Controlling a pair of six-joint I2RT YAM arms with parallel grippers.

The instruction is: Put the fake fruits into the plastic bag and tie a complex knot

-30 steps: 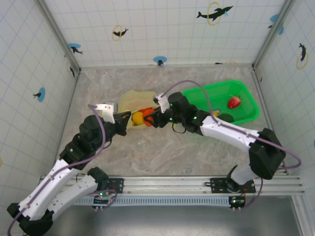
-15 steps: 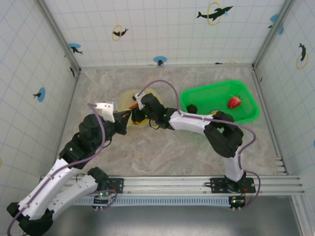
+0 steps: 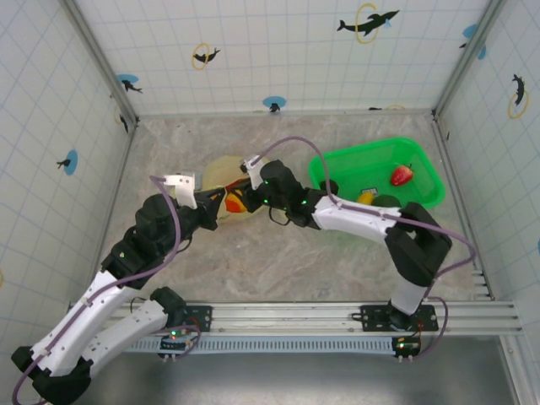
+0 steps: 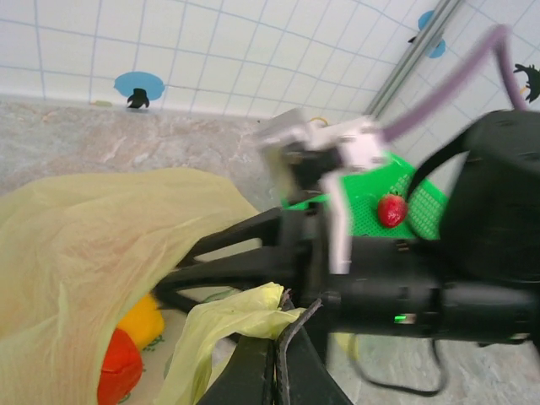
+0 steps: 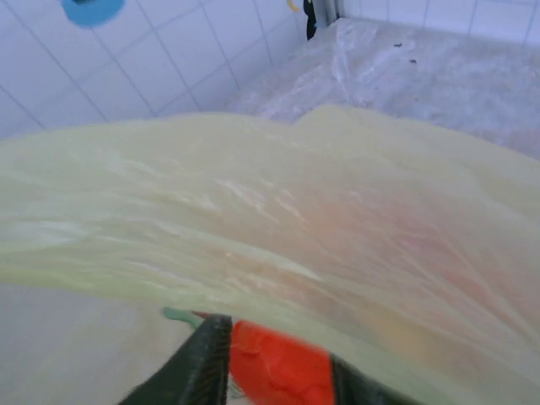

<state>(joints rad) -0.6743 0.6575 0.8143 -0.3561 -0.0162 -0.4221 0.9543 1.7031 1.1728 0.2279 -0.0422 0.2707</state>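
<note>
We found the plastic bag [image 3: 221, 171] lying on the tabletop [image 3: 278, 261], near the green basket [image 3: 363, 164] and to its left, with its mouth turned toward the arms. Our left hand [image 4: 278, 342] was clenched on a fold of the bag's rim, holding the opening up. Our right hand [image 5: 278, 359] reached in at the mouth, under the film. A red-orange fruit [image 5: 283, 375] sat between its fingers, but we could not tell whether they pressed on it or stood loose of it. A yellow fruit [image 4: 143, 319] lay inside the bag, just beside the red-orange one.

In the basket we counted four more: a strawberry [image 3: 402, 175], a yellow piece [image 3: 365, 196], a dark green fruit [image 3: 387, 201] and a near-black fruit [image 3: 329, 186]. We judged the unloading under way and more than half done, with two pieces at or in the bag and four already in the basket. No knot was begun.
</note>
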